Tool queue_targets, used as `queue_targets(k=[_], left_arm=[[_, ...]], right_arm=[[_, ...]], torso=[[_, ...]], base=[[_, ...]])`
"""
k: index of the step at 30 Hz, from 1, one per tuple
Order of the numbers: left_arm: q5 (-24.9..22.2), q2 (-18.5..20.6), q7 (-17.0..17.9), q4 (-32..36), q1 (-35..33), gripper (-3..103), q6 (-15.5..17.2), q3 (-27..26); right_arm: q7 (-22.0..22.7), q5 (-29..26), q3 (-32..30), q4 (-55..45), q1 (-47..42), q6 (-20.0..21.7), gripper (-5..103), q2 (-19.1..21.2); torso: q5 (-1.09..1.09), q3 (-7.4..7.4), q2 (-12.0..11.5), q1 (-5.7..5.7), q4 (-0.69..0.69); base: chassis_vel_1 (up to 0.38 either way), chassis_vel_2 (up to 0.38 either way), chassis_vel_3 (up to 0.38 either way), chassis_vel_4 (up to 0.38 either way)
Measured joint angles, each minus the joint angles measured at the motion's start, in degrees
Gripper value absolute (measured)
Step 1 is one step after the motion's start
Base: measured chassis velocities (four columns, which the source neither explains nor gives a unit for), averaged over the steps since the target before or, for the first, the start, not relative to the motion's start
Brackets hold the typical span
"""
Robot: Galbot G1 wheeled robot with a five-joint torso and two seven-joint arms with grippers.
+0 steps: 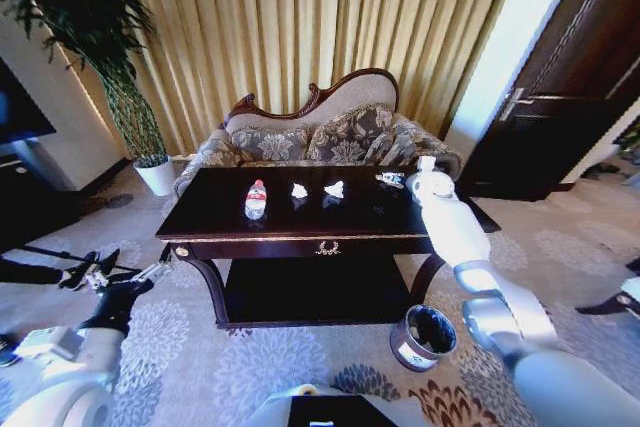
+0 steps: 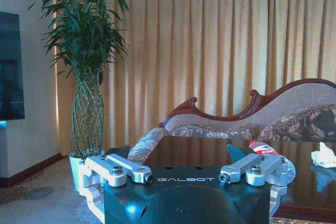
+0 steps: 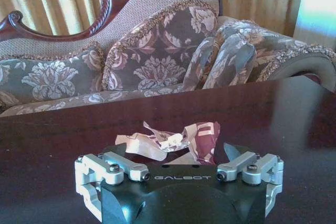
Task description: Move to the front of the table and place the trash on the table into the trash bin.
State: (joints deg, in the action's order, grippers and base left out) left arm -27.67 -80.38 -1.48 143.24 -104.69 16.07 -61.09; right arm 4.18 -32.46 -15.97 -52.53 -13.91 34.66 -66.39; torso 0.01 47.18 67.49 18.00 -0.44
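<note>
The dark-brown table (image 1: 215,212) stands straight ahead of me. On its top lie a small clear bottle (image 1: 256,199) with a red-and-white label, two white paper wads (image 1: 299,190) (image 1: 335,189), and a crumpled wrapper (image 1: 389,179) near the right end. My right gripper (image 1: 412,177) hangs over that end. In the right wrist view it (image 3: 181,163) is open with the maroon-and-white wrapper (image 3: 173,141) lying between its fingers. The round silver trash bin (image 1: 422,337) sits on the carpet by the table's right front leg. My left gripper (image 1: 118,269) is beside the table's left end, open (image 2: 184,174) and empty.
A patterned sofa (image 1: 320,137) stands close behind the table. A tall plant in a white pot (image 1: 155,175) is at the back left, a dark cabinet (image 1: 20,162) at the far left and a dark door (image 1: 570,77) at the right. Carpet lies in front.
</note>
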Motion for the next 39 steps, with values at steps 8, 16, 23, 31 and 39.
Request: queue_targets(k=[8, 16, 23, 31, 39], left_arm=[[-0.29, 0.02, -0.01, 0.0, 0.32, 100, 0.0, -0.01], [-0.71, 0.17, -0.02, 0.0, 0.66, 100, 0.0, -0.01], [-0.97, 0.24, -0.02, 0.0, 0.68, 100, -0.05, -0.34], [-1.1, 0.34, -0.21, 0.0, 0.77, 100, -0.46, -0.56], [-1.17, 0.37, -0.31, 0.0, 0.72, 100, -0.53, -0.64]], right_arm=[[-0.2, 0.84, 0.28, 1.89, 1.37, -0.49, 102, -0.68], [-0.21, 1.3, 0.42, 2.04, 0.95, -1.84, 78, -1.07], [-0.37, 1.32, 0.34, 1.59, 0.38, -2.01, 56, -0.99], [-0.46, 1.37, 0.07, 0.89, -0.63, -2.14, 23, -0.58], [-0.5, 1.08, -0.1, 0.24, -0.96, -2.15, 1, -0.02]], torso=[[-0.02, 0.0, 0.0, 0.0, 0.0], [0.0, 0.0, 0.01, 0.0, 0.0], [-0.01, 0.0, 0.01, 0.0, 0.01], [-0.01, 0.0, 0.0, 0.0, 0.0], [-0.01, 0.0, 0.0, 0.0, 0.0]], base=[[0.0, 0.0, 0.0, 0.0], [0.0, 0.0, 0.0, 0.0], [0.0, 0.0, 0.0, 0.0], [0.0, 0.0, 0.0, 0.0], [0.0, 0.0, 0.0, 0.0]])
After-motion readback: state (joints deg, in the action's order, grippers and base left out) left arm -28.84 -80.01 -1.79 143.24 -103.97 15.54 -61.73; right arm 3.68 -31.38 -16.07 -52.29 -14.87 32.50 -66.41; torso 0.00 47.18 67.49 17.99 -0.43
